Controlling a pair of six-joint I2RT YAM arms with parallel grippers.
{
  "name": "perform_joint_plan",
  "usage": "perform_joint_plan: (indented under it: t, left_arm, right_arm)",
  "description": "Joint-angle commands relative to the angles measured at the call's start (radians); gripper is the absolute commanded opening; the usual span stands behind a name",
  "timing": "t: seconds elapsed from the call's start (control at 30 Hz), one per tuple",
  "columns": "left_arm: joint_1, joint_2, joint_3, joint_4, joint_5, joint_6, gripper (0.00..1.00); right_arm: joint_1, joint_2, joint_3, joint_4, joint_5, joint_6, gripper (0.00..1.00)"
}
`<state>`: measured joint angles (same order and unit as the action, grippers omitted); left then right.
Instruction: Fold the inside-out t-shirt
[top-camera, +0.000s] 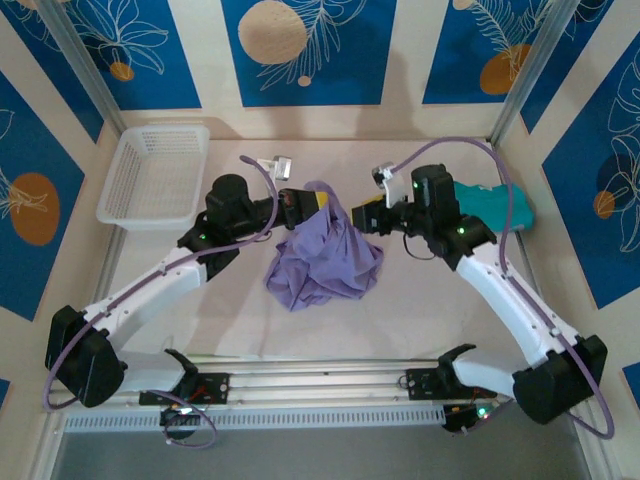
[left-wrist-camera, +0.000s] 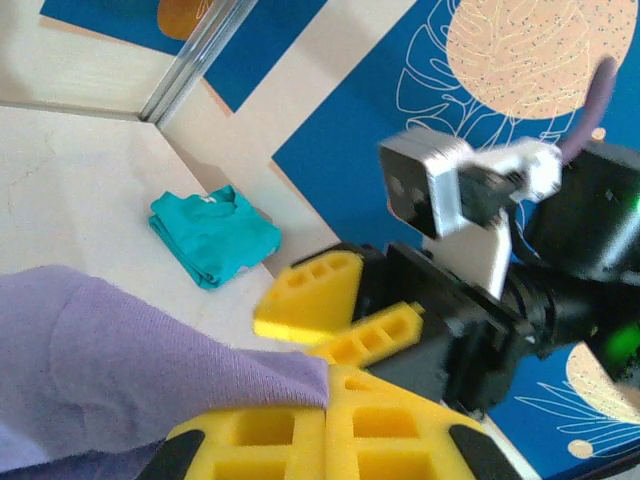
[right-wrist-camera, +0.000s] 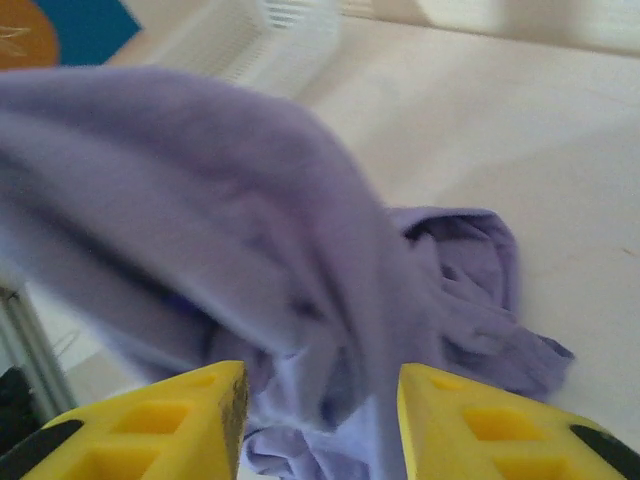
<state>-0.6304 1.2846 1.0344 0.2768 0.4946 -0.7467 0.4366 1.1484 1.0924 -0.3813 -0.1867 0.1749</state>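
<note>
At the left gripper (left-wrist-camera: 327, 388), I see the yellow fingers clenched on a fold of the lavender t-shirt (top-camera: 325, 255), the cloth pinched right at the tips so that one peak of the garment hangs lifted off the table (top-camera: 230, 320). Opposite it, just beside that peak, the right gripper (right-wrist-camera: 320, 378) stands with its jaws parted; purple fabric drapes ahead of and between the two fingers, but I can see no pinch on it, so I read that side as released. My guess is that the left hold is there to keep one point of the shirt raised while the right hand looks for a hem or a seam to take. Below the raised part the shirt is a crumpled heap at the middle of the table, bunched and far from flat, so I judge the folding proper not yet begun; it needs spreading out first. Further out, a small teal garment (top-camera: 495, 205) lies folded near the back right, well apart from the shirt, and a white basket (top-camera: 155, 175) sits at the back left corner, both clear of the working space between the arms.
</note>
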Motion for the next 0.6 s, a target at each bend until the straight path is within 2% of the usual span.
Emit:
perform_joint_plan:
  t: [0.0, 0.17, 0.23, 0.33, 0.4, 0.5, 0.57]
  left_arm:
    - [0.01, -0.011, -0.006, 0.046, 0.038, -0.01, 0.0]
    - [0.011, -0.015, -0.007, 0.046, 0.047, -0.01, 0.0]
    - [0.011, -0.017, -0.01, 0.045, 0.05, -0.007, 0.0]
    - [0.031, -0.035, -0.022, 0.029, 0.027, -0.006, 0.0]
    - [0.071, -0.054, -0.043, 0.006, -0.023, -0.017, 0.0]
    - [0.163, -0.034, -0.108, 0.093, -0.027, -0.131, 0.0]
    - [0.197, 0.004, -0.121, 0.146, 0.006, -0.188, 0.0]
  right_arm:
    - [0.021, 0.042, -0.053, 0.161, -0.074, 0.011, 0.48]
    - [0.041, 0.134, -0.029, 0.233, -0.098, 0.022, 0.52]
    - [0.055, 0.169, -0.005, 0.237, -0.089, 0.021, 0.5]
    - [0.043, 0.165, 0.013, 0.206, -0.1, 0.021, 0.14]
    - [0.002, 0.124, -0.014, 0.227, -0.208, 0.051, 0.01]
    - [-0.056, 0.096, -0.063, 0.348, -0.48, 0.178, 0.0]
    - [-0.052, 0.105, -0.063, 0.404, -0.582, 0.231, 0.0]
